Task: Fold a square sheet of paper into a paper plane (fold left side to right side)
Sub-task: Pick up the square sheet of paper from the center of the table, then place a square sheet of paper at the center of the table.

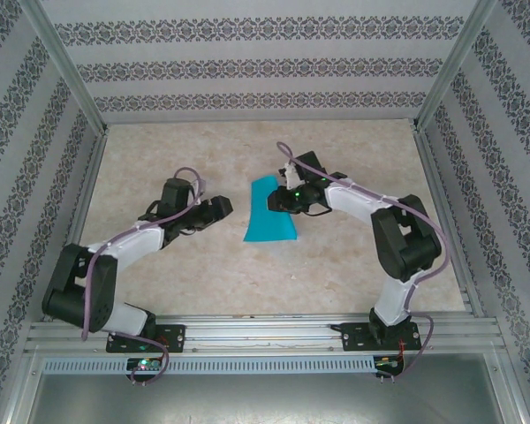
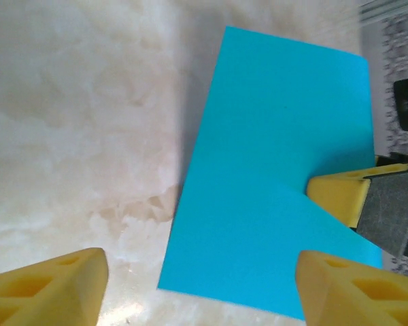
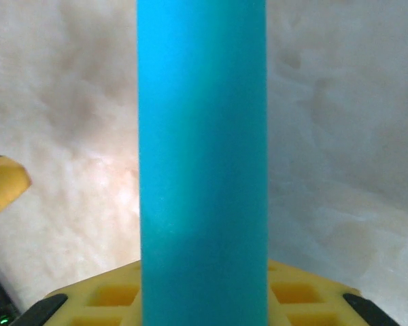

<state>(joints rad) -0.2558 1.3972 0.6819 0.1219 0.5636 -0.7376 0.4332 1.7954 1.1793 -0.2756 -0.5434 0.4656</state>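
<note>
The right gripper held the paper (image 1: 269, 221) up above the middle of the counter, bent over in a loose curve. The right jaws were nipped down on its right edge, one pad (image 2: 336, 193) on top. The left jaws stood wide and empty just left of it. Likely the paper was being grasped to lift it; next, the left jaws wanted closing on it too.
</note>
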